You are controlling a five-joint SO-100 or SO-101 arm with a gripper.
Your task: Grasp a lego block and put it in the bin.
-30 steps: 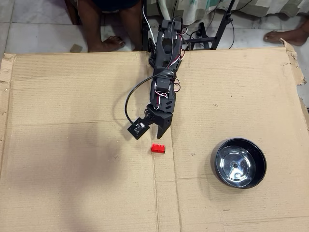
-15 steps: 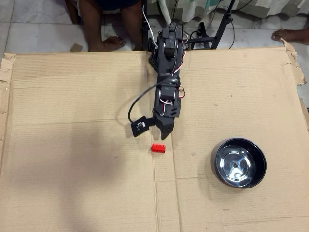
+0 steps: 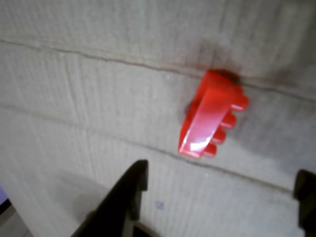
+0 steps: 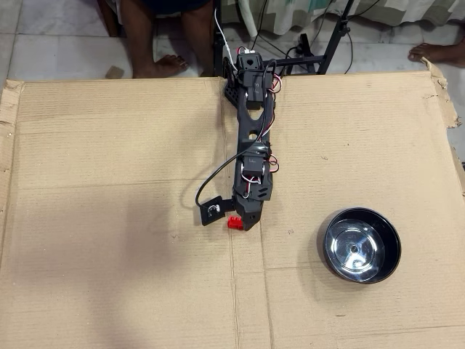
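The tool hung spread wide over the red lego block, gripping nothing. The brick sat skewed between the fingers, so closing could have knocked it aside, far left of the black bowl.

The arm was black throughout, built of blocky jointed segments with thin red and white wires. A black cable looped to a small square module, probably the wrist camera.
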